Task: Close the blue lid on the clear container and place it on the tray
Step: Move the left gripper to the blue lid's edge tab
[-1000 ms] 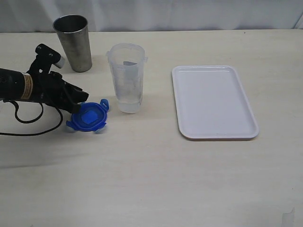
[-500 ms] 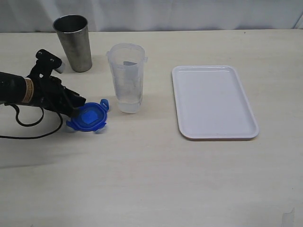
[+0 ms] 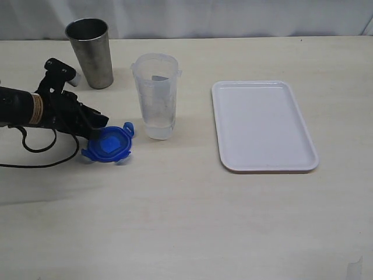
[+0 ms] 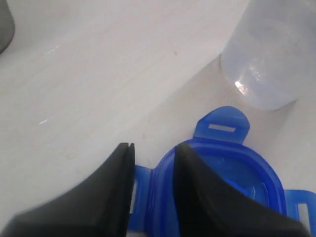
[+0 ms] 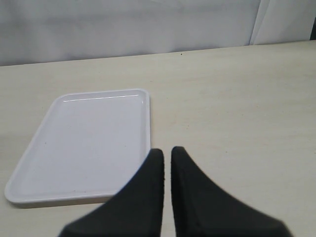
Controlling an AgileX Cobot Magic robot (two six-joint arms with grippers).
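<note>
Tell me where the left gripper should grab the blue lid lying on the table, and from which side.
Pinch the raised rim of the blue lid on its edge facing the left gripper, between two flaps. It lies flat, so only an edge pinch, one finger inside and one outside, probably works.

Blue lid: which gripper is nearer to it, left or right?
Left. The left gripper is at the blue lid's rim; the right gripper is near the tray, far from the lid.
</note>
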